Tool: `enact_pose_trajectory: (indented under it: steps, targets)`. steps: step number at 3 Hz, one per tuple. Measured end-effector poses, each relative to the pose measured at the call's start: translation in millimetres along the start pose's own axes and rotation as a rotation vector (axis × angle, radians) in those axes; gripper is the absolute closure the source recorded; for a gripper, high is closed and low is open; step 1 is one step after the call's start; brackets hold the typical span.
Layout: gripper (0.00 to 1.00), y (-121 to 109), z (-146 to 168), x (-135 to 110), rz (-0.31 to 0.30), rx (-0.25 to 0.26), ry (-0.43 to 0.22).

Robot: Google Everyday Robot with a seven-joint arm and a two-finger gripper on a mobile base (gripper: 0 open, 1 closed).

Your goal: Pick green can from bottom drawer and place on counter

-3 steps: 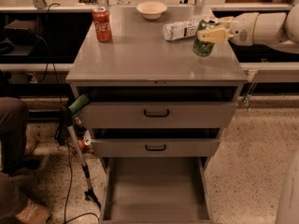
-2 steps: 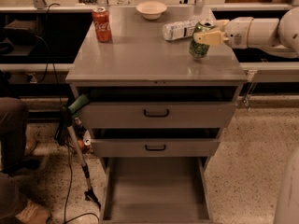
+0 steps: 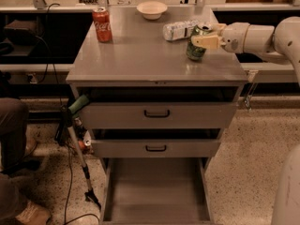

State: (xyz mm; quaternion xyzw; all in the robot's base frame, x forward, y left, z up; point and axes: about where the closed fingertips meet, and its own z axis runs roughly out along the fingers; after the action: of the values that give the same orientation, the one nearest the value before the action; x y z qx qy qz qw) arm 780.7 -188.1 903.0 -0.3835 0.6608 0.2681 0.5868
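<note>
Gripper sits at the right side of the counter, reaching in from the right on a pale arm. Its fingers are opening around the green can near the top: one pale finger crosses the can's front, the other is hidden behind it. The can is tilted, its top leaning right, directly under and between the fingers, w/ its base at counter level close to the right edge. Whether it's fully resting on the surface can't be told.

Just left of the gripper and slightly behind it, a plastic bottle lies on its side, close to the can. Further left and back is a small bowl. Well to the left, near the far left corner, stands a red can, upright.

Below the gripper and to its left, two upper drawers w/ black handles are partly pulled out. Well below them the bottom drawer is pulled out furthest, its grey floor showing.
</note>
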Motion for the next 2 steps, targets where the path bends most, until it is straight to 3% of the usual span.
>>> enact_pose_trajectory:
  steps: [2]
  targets:
    - [0.05, 3.2, 6.5, 7.6, 0.015, -0.038, 0.007]
